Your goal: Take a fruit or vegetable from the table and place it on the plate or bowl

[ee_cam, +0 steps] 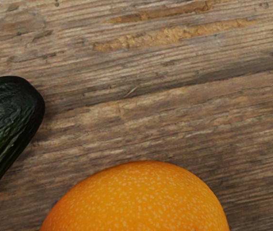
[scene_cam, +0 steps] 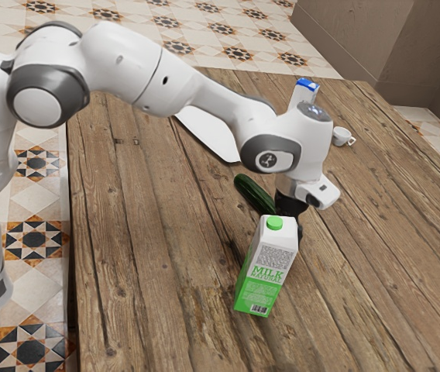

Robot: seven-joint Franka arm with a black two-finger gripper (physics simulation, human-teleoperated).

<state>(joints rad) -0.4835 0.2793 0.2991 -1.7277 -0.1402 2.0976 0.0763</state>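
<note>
Early in the task, by judgement: on the wooden table, a white plate lying partly behind the arm, its visible part bare, no fruit or vegetable on it. Gripper low over the table just behind the milk carton, beside one end of a dark green cucumber; open or closed, cannot tell. Right under the hand in the wrist view, an orange, near the cucumber tip but apart from it; held or only resting on the planks, impossible to say. Probably left to do: lifting, carrying over to the plate, releasing. As for writing: "MILK" in white on the green carton front, smaller lines below too small to read, a barcode near the bottom. Nothing legible on the blue-capped carton or the small white cup.
</note>
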